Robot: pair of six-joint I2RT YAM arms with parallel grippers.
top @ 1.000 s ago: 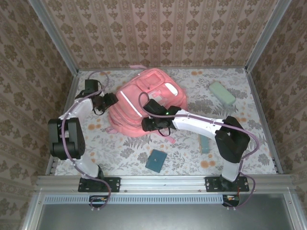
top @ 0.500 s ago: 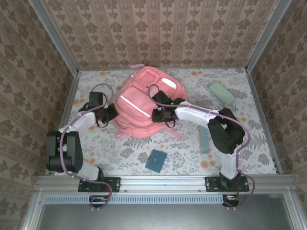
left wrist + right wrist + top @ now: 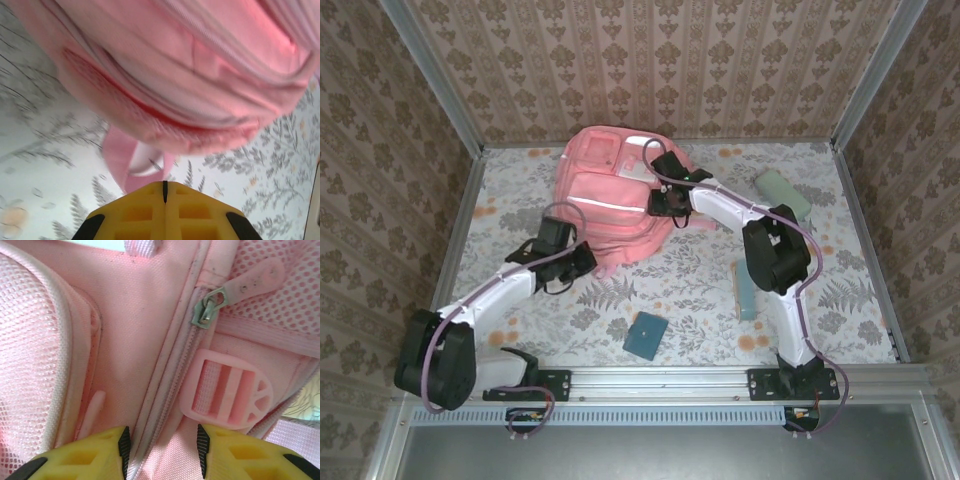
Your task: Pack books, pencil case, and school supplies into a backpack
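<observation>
Pink fabric with a pale stripe marks the backpack (image 3: 605,190), which lies at the far middle of the table (image 3: 700,290) in the overhead view. The left gripper (image 3: 577,262) sits at its near corner and the right gripper (image 3: 660,203) on its right flank.

From the left wrist, yellow fingers (image 3: 135,215) are pressed together, with a pink strap (image 3: 122,160) just ahead.

From the right wrist, the jaws pinch a fold of the pink fabric along the zip, near the zip pull (image 3: 209,307) and a buckle (image 3: 227,390).

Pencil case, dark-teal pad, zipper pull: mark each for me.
pencil case (image 3: 784,192), top view, middle of its upper face
dark-teal pad (image 3: 646,335), top view, centre of its cover
zipper pull (image 3: 209,308), right wrist view, its metal slider
</observation>
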